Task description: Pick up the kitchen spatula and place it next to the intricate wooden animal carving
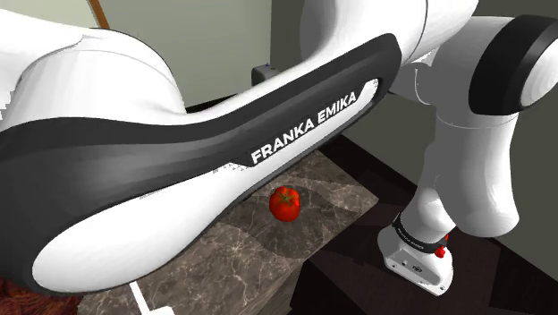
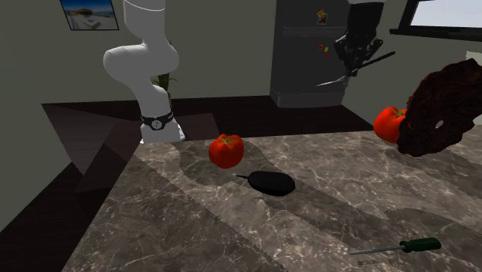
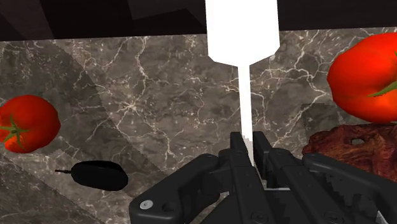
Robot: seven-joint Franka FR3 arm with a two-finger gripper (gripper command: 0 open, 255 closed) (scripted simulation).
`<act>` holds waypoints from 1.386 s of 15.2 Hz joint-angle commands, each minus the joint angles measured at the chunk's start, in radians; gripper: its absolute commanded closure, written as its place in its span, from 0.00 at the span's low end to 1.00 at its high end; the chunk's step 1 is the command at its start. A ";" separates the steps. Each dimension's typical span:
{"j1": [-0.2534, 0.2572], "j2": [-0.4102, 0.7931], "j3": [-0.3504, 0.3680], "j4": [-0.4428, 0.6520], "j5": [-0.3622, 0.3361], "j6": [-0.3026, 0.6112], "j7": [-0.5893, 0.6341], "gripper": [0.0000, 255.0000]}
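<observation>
Currently gripper (image 3: 248, 145) clamped on white spatula (image 3: 242, 38) handle, held clear of counter (image 3: 159, 95); blade points straight ahead from gripper; reddish-brown carving (image 3: 356, 149) lies close beside gripper

The marble counter (image 2: 193, 224) carries two tomatoes (image 2: 225, 151), a black object (image 2: 272, 183), a screwdriver (image 2: 402, 246) and a carving (image 2: 444, 108).

Brown surface (image 2: 232, 224) with thin white veins
The tomato (image 2: 225, 151) is red, the spatula (image 3: 242, 38) white, the hand (image 3: 245, 149) black, the carving (image 2: 440, 104) dark red-brown, the screwdriver handle (image 2: 421, 245) green.
</observation>
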 commanded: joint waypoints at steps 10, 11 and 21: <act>-0.016 0.014 -0.010 -0.130 -0.017 0.138 0.022 1.00; -0.017 0.017 -0.011 -0.139 -0.019 0.150 0.025 1.00; -0.014 0.057 -0.029 -0.218 -0.053 0.260 0.052 1.00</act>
